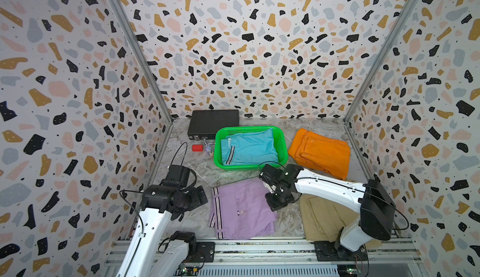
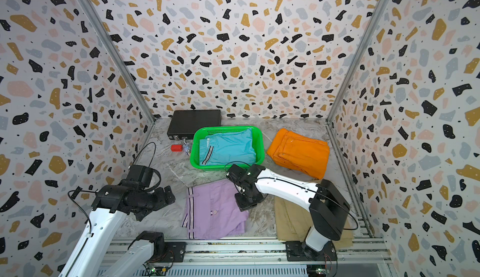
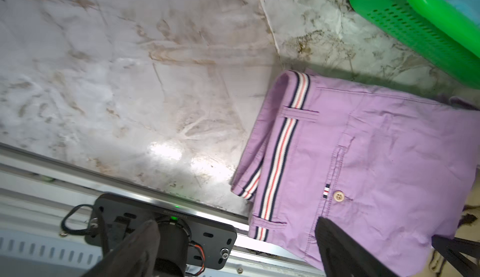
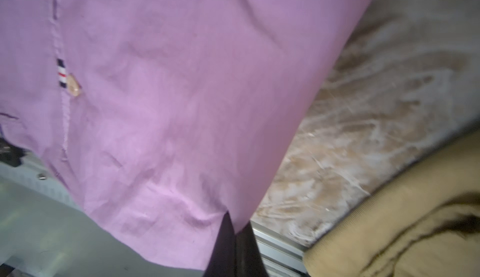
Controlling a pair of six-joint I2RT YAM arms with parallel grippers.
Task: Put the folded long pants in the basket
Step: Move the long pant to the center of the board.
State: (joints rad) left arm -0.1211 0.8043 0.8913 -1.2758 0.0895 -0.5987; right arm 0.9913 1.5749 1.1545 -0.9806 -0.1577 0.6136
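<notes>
Right jaws are pinched shut on an edge of the lilac pants (image 4: 181, 94), while left jaws are held apart beside its waistband (image 3: 275, 158).

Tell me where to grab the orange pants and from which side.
Pinch the orange pants at the layered edge facing the basket, where the folds stack, so one bite probably catches every layer. Bring the right claw down from above on that side: the pile lies flat on the table.
</notes>
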